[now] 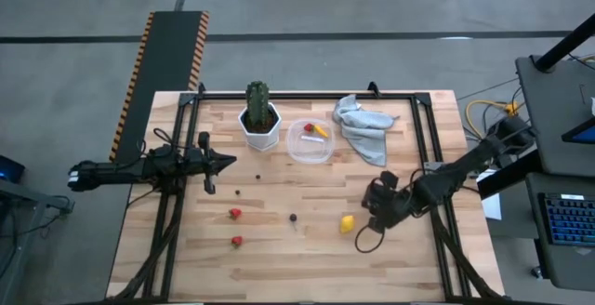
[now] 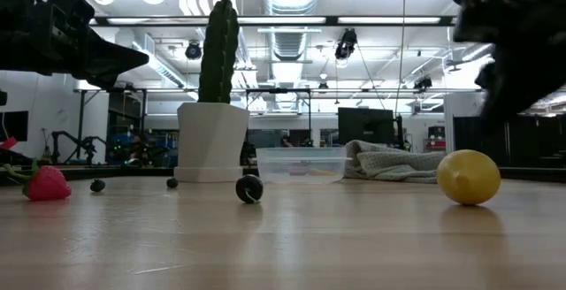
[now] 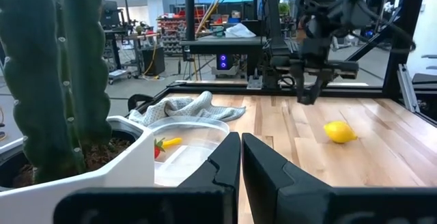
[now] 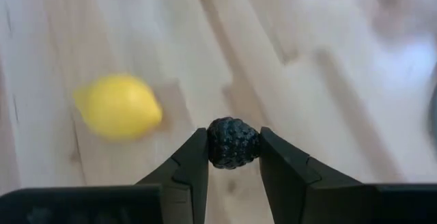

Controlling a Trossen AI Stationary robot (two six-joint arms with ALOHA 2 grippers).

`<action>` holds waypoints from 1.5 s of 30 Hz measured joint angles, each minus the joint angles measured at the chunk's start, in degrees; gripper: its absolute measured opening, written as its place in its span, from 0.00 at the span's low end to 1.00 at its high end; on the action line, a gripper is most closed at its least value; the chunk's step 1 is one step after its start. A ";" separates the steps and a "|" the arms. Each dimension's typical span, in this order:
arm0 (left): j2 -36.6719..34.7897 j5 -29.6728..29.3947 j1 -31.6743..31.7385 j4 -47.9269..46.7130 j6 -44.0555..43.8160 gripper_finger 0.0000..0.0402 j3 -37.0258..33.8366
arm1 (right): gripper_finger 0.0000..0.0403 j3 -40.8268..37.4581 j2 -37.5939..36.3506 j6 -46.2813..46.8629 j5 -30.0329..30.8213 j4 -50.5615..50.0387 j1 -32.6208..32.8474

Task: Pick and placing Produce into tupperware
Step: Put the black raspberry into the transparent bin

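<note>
Right gripper (image 4: 233,157) pinches a dark berry (image 4: 233,142)! Tupperware (image 1: 310,143) holds two pieces; lemon (image 1: 347,222) and red berries (image 1: 235,214) remain out.

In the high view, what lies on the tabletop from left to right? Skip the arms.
Two red berries stacked at about the same spot, cactus pot, dark berry, tupperware, lemon, grey cloth.
</note>
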 joint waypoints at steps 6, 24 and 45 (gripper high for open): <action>0.04 0.00 0.00 -0.01 0.01 0.00 0.00 | 0.25 4.34 -0.23 -11.43 0.69 0.82 -7.27; -0.02 0.00 0.00 0.01 -0.01 0.00 0.00 | 0.22 6.05 0.07 -42.13 -14.05 21.71 -35.72; 0.09 0.02 0.00 0.01 -0.01 0.00 0.00 | 0.22 32.78 29.18 -58.22 -25.56 11.49 -50.44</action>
